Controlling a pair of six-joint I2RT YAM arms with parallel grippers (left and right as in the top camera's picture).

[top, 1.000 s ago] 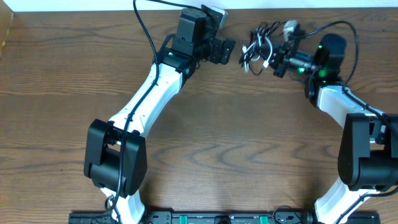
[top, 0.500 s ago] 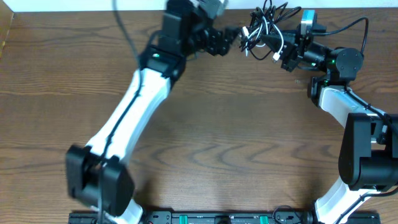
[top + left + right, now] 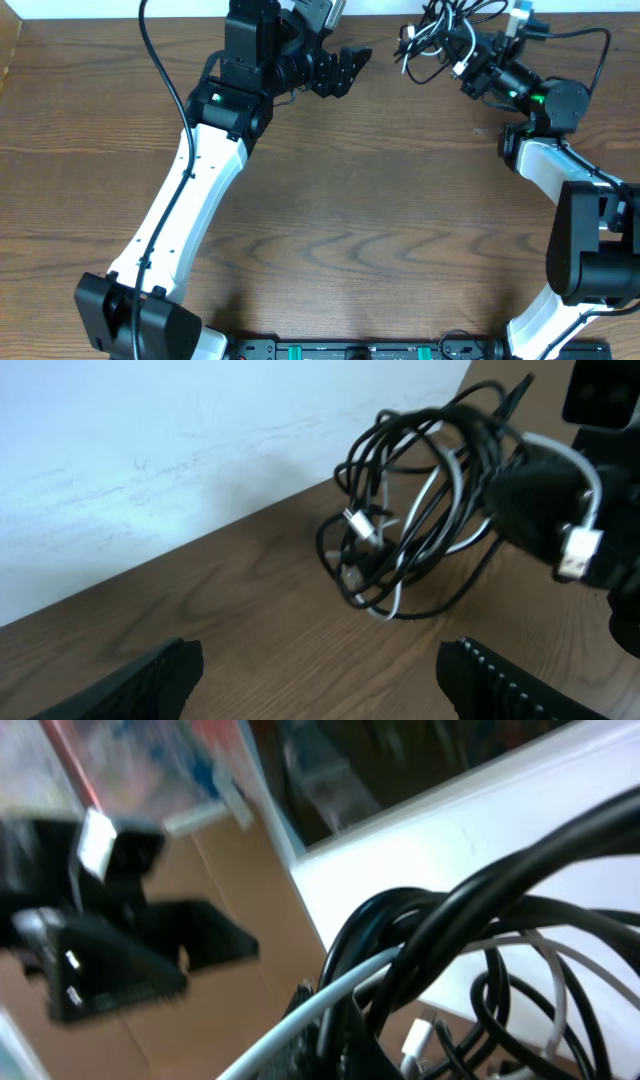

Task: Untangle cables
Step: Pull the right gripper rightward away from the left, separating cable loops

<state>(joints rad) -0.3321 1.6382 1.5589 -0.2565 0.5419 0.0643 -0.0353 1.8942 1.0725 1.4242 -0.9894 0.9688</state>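
The cables are a tangled bundle of black cords with one white cord, held above the table's far edge. My right gripper is shut on the bundle's right side. In the left wrist view the bundle hangs in the air, with a white plug end near the right gripper. My left gripper is open and empty, just left of the bundle and pointing at it; its fingers are wide apart. The right wrist view shows the cords close up, blurred.
A white wall runs along the table's far edge, just behind the bundle. The brown wooden table spreads in front of both arms. The left gripper shows in the right wrist view, off to the left.
My right gripper has raised the bundle and carried it back and to the right. My left arm has stretched out farther back, its gripper still beside the bundle.
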